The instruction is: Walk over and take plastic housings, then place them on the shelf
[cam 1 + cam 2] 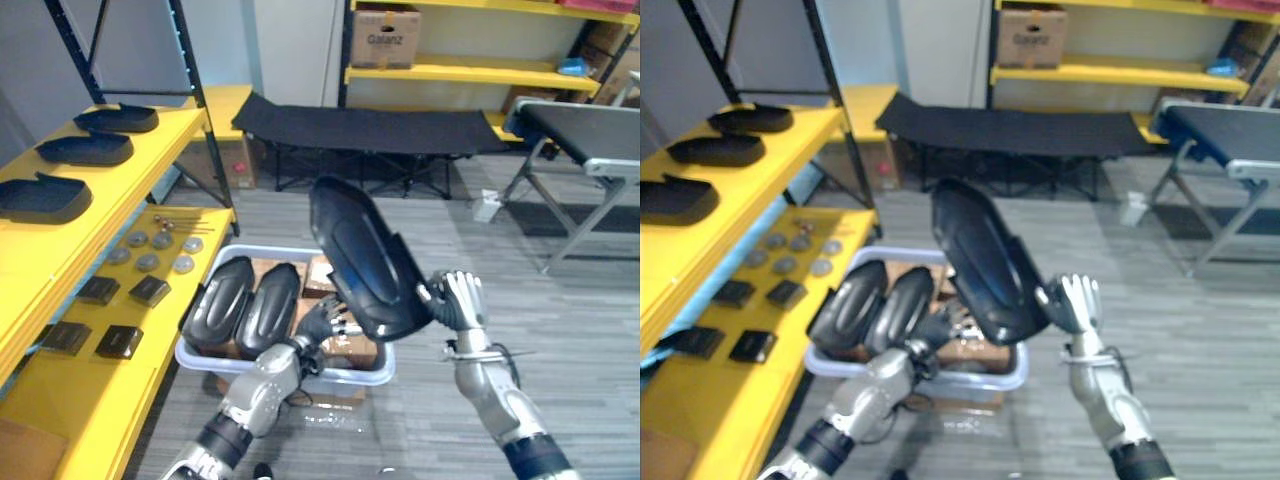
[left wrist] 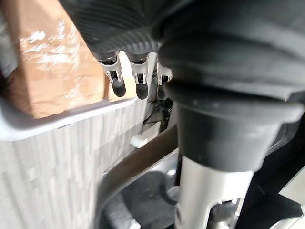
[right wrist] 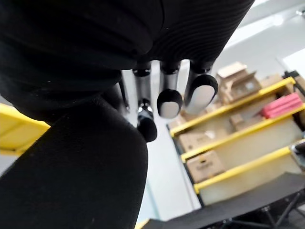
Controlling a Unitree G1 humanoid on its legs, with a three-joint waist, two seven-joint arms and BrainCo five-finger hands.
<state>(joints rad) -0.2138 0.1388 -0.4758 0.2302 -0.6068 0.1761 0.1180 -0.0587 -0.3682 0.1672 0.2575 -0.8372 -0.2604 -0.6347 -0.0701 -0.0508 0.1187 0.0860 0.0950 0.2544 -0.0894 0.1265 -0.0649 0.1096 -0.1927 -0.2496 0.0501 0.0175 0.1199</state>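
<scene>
A long black plastic housing (image 1: 365, 255) is held tilted in the air above a pale bin (image 1: 290, 373). My left hand (image 1: 325, 322) is under its lower end with fingers (image 2: 138, 83) nearly straight along the rim. My right hand (image 1: 455, 300) grips its right side, fingers (image 3: 169, 100) closed. Two more black housings (image 1: 215, 300) (image 1: 268, 305) lie side by side in the bin. Three housings (image 1: 115, 118) (image 1: 85, 148) (image 1: 40, 197) rest on the top level of the yellow shelf (image 1: 60, 255) at left.
The shelf's lower level carries round discs (image 1: 150, 262) and small black blocks (image 1: 120, 340). Brown cartons (image 1: 330, 350) sit in the bin. A black cot (image 1: 370, 125) stands behind, a grey conveyor table (image 1: 590, 130) at right, and a rear yellow rack with a cardboard box (image 1: 385, 38).
</scene>
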